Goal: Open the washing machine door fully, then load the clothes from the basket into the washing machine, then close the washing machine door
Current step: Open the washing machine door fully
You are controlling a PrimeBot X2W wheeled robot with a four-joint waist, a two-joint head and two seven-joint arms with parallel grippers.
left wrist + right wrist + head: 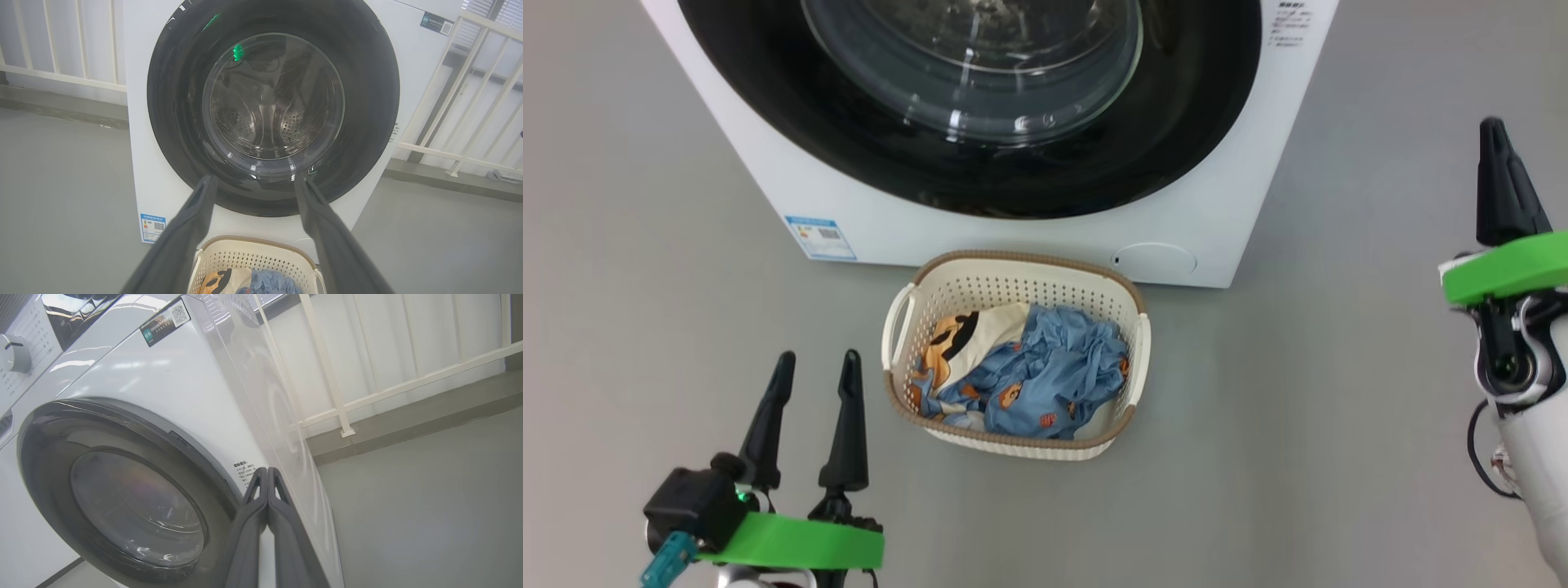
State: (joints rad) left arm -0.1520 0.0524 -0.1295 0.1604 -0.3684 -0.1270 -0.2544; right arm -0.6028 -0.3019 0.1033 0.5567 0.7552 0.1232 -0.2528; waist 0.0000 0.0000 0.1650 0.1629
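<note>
The white washing machine stands ahead with its round black-rimmed door closed against the front. On the floor just before it sits the cream basket, holding light-blue clothes and a cream piece with an orange-and-black figure. My left gripper is open at the lower left, left of the basket, nothing between its fingers. My right gripper is raised at the far right, shut on nothing. In the right wrist view its closed fingers point at the machine's front right edge beside the door.
A white railing runs behind and beside the machine. Grey floor lies around the basket on both sides. A round filter cap sits low on the machine's front, and a blue label marks its lower left corner.
</note>
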